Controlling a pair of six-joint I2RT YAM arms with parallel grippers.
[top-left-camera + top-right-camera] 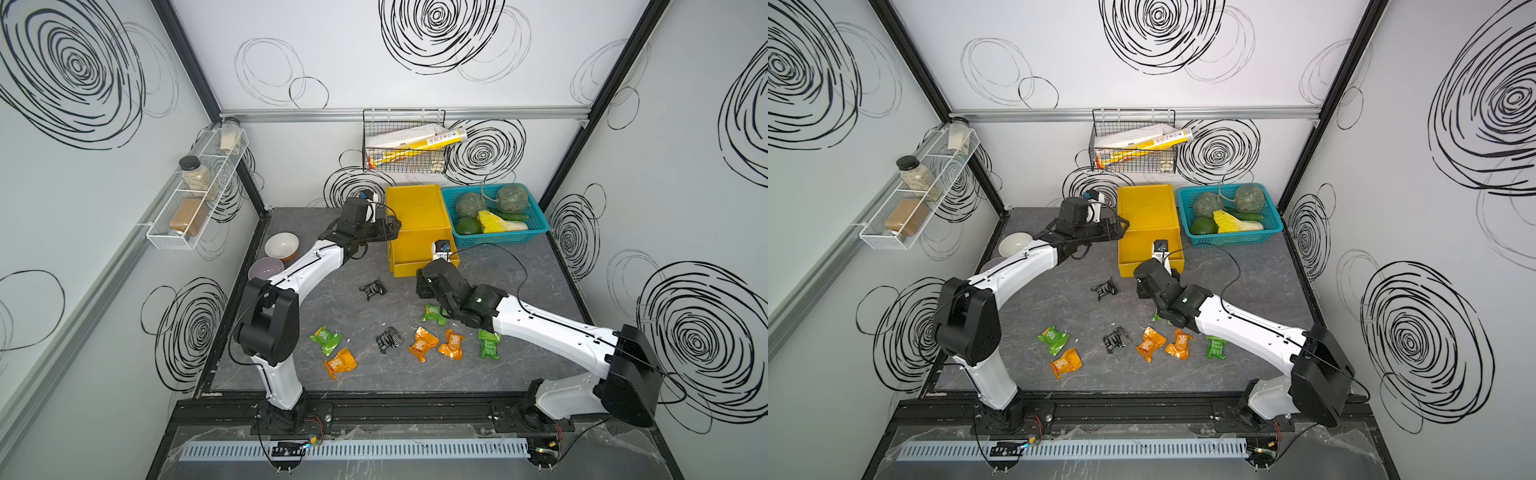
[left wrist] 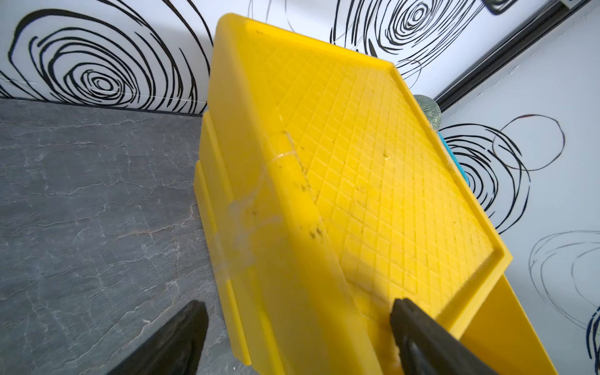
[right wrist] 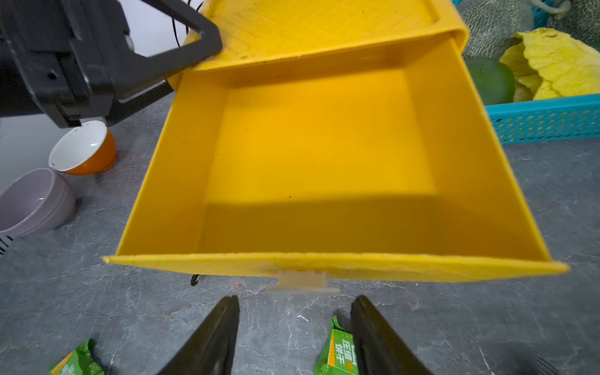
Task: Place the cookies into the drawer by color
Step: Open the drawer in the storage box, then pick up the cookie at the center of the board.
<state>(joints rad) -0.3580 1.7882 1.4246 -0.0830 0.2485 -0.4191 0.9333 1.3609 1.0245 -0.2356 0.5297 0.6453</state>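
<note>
The yellow three-drawer cabinet [image 1: 415, 208] is seen at the far centre of the table [image 1: 316, 386], and its top drawer [image 3: 324, 146] is pulled out toward the near side, with nothing lying inside. One white tab handle [image 3: 302, 281] is shown on that drawer's front.

Nine cookie packets are counted on the table, all outside the drawer. Three green packets [image 1: 325, 338] [image 1: 434, 313] [image 1: 489, 344] are spread from near left to near right, the middle one partly covered by the right arm. Three orange packets [image 1: 340, 363] [image 1: 423, 344] [image 1: 452, 344] are found: one near left, two side by side at near centre. Two black packets [image 1: 372, 289] [image 1: 390, 339] are spotted in the middle; a third is mostly hidden under the right arm.

The left gripper [image 2: 298, 303] is placed at the cabinet's near-left top corner, jaws spread wide, nothing clasped. The right gripper [image 3: 295, 324] is held just near of the tab handle, jaws parted and empty.

One teal basket [image 1: 536, 232] of vegetables is set right of the cabinet. Two bowls, an orange bowl [image 1: 281, 245] and a lilac bowl [image 1: 266, 268], are parked at far left.
</note>
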